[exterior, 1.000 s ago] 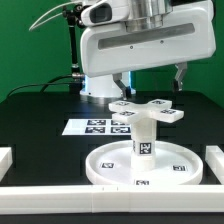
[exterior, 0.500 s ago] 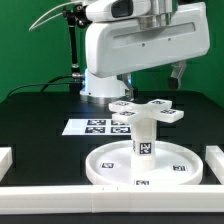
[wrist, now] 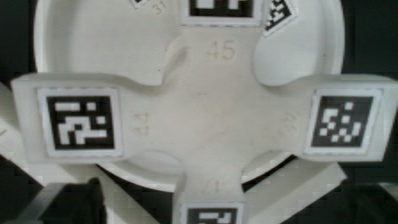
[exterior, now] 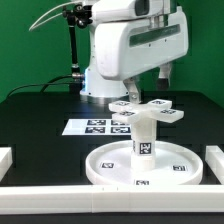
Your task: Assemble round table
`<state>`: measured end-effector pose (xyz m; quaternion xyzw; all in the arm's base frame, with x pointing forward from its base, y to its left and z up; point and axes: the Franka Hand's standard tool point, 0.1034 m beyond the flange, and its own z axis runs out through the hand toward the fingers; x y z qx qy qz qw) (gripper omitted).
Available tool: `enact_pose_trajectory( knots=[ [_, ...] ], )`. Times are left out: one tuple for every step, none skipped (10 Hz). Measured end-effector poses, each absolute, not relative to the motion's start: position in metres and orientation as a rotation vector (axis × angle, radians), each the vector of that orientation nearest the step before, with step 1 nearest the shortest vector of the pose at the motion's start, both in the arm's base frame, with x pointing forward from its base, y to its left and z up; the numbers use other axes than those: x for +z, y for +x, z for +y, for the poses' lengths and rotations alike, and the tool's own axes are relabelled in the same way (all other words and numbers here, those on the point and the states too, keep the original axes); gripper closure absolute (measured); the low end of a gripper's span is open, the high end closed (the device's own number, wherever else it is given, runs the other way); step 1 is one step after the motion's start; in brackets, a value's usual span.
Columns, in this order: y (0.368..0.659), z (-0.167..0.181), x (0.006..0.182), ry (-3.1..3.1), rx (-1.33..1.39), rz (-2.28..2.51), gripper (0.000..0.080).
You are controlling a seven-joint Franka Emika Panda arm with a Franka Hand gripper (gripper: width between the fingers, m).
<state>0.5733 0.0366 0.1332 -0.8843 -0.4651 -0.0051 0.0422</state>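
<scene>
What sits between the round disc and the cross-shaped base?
The short cylinder leg stands upright between disc and cross-shaped base, shown in the exterior view.

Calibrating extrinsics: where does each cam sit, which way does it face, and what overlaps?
Exterior view: off the arm, low at the table's near edge, facing the robot across the round disc, upright leg and cross-shaped base; shows the white arm body, its gripper partly hidden.
Wrist view: on the wrist, looking straight down on the cross-shaped base with the disc beneath; dark finger parts barely show at the frame's edge.
Shared: the tagged base and disc.
</scene>
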Motion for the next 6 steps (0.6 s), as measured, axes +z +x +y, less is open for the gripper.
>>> enact_pose_trajectory(
  knots=[
    [0.5737, 0.0368, 0.1336, -2.671, -0.017, -1.5, 0.015],
    [0.5736, 0.0346, 0.1332, -2.616, -0.018, -1.6, 0.015],
    [0.5736, 0.0332, 0.1331, -2.574, -0.02, -1.668, 0.015],
    [0.5737, 0.0324, 0.133, -2.551, -0.021, -1.704, 0.015],
    [0.5736, 0.0303, 0.1326, -2.485, -0.017, -1.81, 0.015],
    [0.5729, 0.0294, 0.1313, -2.402, -0.013, -1.925, 0.015]
  ],
)
